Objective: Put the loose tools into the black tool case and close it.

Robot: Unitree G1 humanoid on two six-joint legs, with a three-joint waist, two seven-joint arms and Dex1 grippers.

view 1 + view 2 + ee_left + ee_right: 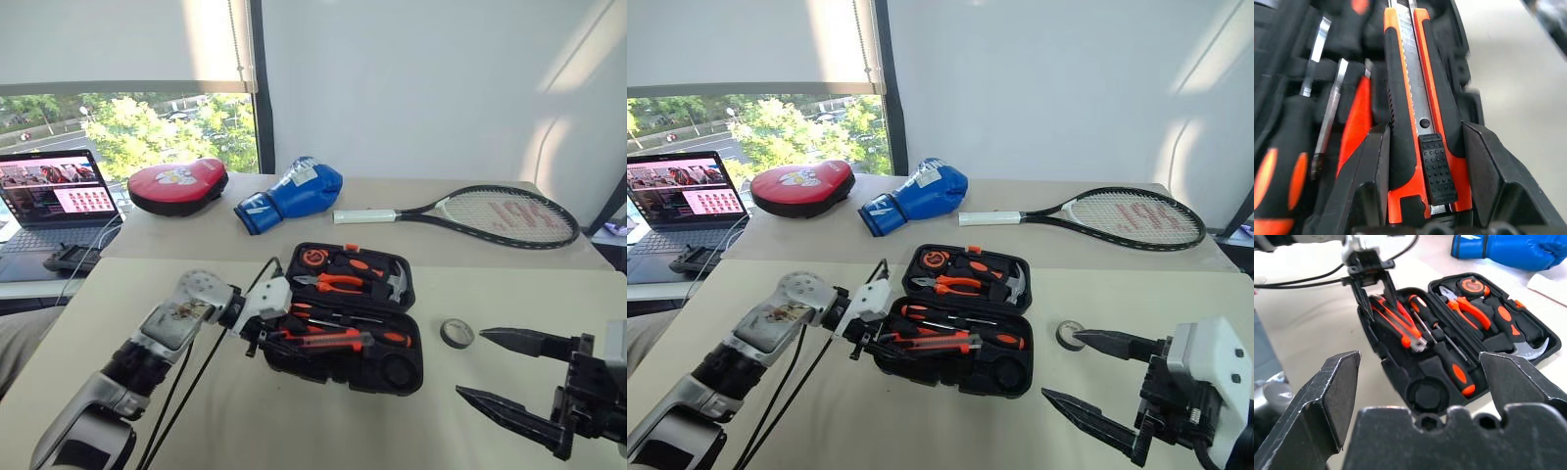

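1. Left gripper (1374, 293) clamps the utility knife (328, 339), seating it in the open black tool case (392, 376).
2. Screwdrivers (1442, 352) already in.
3. Tape roll (457, 333) waits on the counter (294, 421) at the case's 3 o'clock; right gripper (495, 370) spread apart, empty.
4. Lid unclosed.

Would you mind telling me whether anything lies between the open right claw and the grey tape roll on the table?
Nothing visible does. The tape roll lies alone on bare table, just beyond the right claw and beside the tool case.
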